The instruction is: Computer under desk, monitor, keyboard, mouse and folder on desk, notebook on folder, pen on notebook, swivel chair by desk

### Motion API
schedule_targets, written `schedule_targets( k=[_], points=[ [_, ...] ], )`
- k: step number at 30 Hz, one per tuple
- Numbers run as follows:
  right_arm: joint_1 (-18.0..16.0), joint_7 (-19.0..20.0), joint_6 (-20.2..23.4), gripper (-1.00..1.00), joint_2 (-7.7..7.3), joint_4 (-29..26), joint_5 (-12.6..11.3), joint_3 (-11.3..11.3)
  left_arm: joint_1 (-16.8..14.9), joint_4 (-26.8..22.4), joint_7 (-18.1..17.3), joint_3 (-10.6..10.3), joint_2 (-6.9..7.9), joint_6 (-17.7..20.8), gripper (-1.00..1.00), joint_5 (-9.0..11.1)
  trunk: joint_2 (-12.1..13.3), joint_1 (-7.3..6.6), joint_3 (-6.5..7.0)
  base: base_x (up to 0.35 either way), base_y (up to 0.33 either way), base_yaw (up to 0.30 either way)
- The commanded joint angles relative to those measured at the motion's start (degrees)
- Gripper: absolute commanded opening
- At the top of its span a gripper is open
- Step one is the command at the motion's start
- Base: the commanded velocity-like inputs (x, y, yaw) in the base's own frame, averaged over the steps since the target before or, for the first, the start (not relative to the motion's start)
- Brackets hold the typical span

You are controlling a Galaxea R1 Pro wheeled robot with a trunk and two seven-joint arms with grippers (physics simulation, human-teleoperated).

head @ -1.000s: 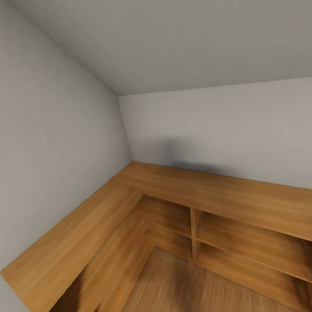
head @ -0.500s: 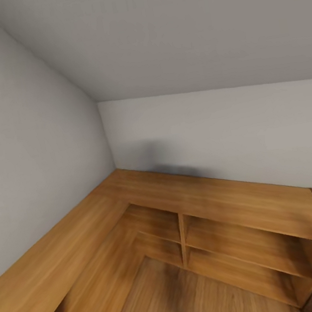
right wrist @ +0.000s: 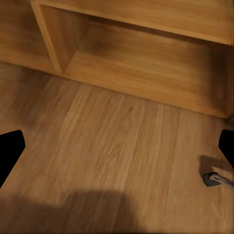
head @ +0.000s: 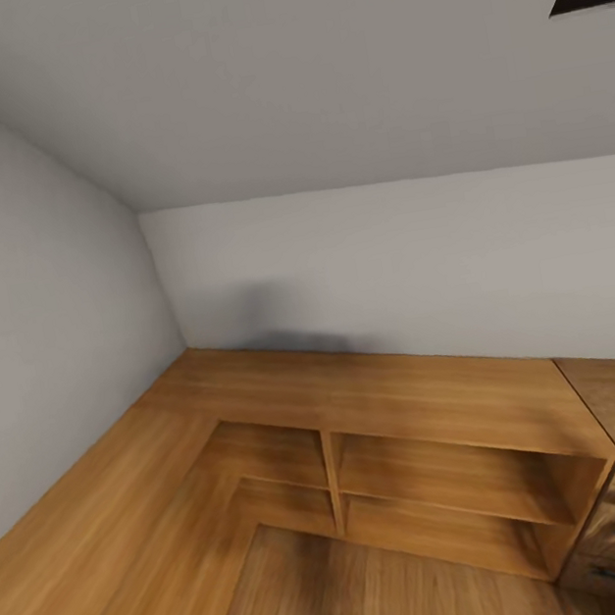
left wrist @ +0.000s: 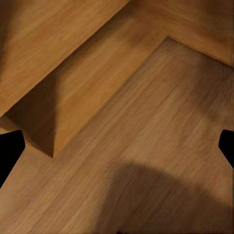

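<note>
Shelving [head: 383,405] of light wood wraps the far corner; both grippers [left wrist: 117,146] [right wrist: 117,151] hang spread apart over plank floor [right wrist: 122,161].

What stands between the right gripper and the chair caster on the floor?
Nothing visible: bare floor lies between the right gripper and the caster. The shelves stand farther off.

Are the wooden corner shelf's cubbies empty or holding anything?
Empty, as far as visible: the wooden corner shelf shows bare wood in its open cubbies, and the right wrist view's cubby is bare too.
</note>
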Motion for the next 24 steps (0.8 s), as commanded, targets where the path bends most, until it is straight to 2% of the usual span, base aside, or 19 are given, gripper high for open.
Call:
schedule_targets(
  k=[1, 11, 24],
  points=[
    [-0.1, -0.5, -0.1, 1.00, 0.02, 0.1, 0.6, -0.2, 0.0, -0.1, 0.6, -0.5, 0.02, 0.3, 1.00, 0.0, 0.0, 0.00, -0.07, 0.003, 0.003, -0.300],
    [-0.1, -0.5, -0.1, 1.00, 0.01, 0.1, 0.6, -0.2, 0.0, -0.1, 0.7, -0.5, 0.02, 3.7, 1.00, 0.0, 0.0, 0.00, -0.07, 0.001, 0.001, -0.300],
    [-0.1, -0.5, 0.0, 1.00, -0.05, 0.1, 0.6, -0.2, 0.0, -0.1, 0.8, -0.4, 0.10, 4.0, 1.00, 0.0, 0.0, 0.00, -0.07, 0.000, 0.000, -0.300]
  ],
)
